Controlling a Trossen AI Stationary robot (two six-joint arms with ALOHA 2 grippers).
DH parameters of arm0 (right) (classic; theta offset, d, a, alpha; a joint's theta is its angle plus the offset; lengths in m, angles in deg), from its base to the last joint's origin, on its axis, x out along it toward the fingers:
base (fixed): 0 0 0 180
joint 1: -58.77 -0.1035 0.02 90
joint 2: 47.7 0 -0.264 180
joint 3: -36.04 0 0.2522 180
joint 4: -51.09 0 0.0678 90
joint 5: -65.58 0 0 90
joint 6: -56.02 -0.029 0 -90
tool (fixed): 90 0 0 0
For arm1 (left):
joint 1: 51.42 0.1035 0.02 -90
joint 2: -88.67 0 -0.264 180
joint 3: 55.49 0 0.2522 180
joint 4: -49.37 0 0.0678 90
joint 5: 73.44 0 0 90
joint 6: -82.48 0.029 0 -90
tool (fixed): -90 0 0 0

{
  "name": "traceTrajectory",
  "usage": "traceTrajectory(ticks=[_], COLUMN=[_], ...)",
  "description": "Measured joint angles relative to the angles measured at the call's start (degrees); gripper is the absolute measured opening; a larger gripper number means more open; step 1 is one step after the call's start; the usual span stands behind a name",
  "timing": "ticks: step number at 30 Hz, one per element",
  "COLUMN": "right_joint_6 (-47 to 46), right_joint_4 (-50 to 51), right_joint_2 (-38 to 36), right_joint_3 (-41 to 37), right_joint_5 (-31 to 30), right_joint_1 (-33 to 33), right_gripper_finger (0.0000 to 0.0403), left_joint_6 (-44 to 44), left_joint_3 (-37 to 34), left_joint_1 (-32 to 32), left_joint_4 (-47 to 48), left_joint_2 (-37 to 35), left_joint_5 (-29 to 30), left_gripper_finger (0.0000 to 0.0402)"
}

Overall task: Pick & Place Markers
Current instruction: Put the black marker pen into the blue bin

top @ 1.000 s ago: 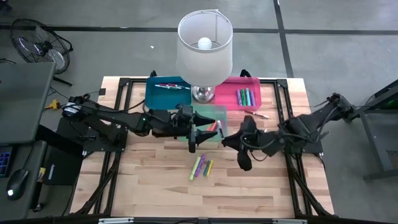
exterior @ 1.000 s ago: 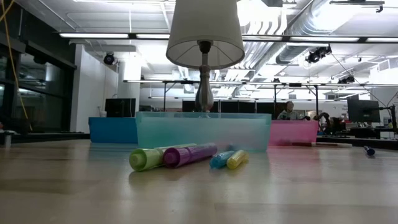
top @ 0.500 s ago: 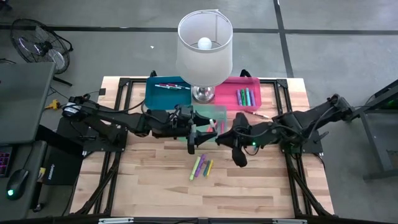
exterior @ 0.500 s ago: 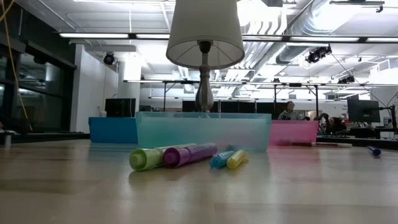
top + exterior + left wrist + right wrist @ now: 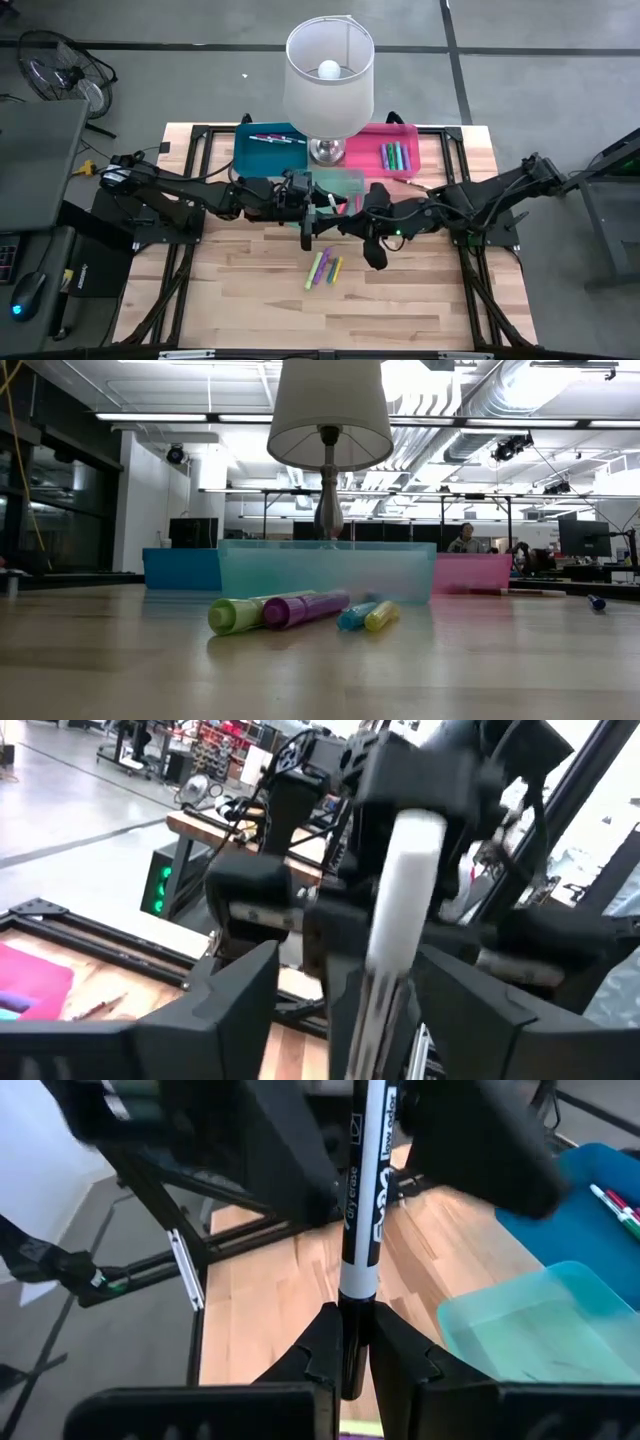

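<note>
**Handover at mid-table: my left jaws are starting to close on the marker**

The white dry-erase marker [image 5: 362, 1190] is pinched at its dark end in my right gripper [image 5: 355, 1342] and stands out from it toward the left arm. It is in the air over the middle of the table, just in front of the pale green bin [image 5: 336, 186].

Over the last second the right gripper [image 5: 352, 222] has edged a little further in toward the left gripper [image 5: 312, 218] there. The left fingers [image 5: 235, 995] were spread wide and have just begun to narrow; through the left wrist camera I see the marker [image 5: 400, 890] standing in the gap between them. I cannot tell whether they touch it yet.

I read this as a handover just short of complete. I would hold the right pinch until the left grip is firm.

Both arms reach inward, well above the table and nearly level, wrists facing each other. Four more markers [image 5: 325, 267] lie loose on the wood just nearer me, others in the pink bin [image 5: 410, 137] and blue bin [image 5: 247, 152].
</note>
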Motion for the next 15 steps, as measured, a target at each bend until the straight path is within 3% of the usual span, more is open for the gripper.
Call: traceTrajectory(ticks=[6, 15], right_joint_6=[0.01, 0.04], right_joint_4=[-0.04, 0.29], right_joint_2=[-0.08, -0.21], right_joint_3=[0.0, 0.0], right_joint_5=[-0.16, -0.25], right_joint_1=[0.34, 0.51], right_gripper_finger=[0.0027, 0.0026], left_joint_6=[0.19, 2.01], left_joint_3=[0.0, 0.0], left_joint_1=[0.0, 0.0], left_joint_4=[0.59, 1.85], left_joint_2=[0.0, 0.0], left_joint_5=[-0.04, -1.5], left_gripper_finger=[0.0156, 0.0027])
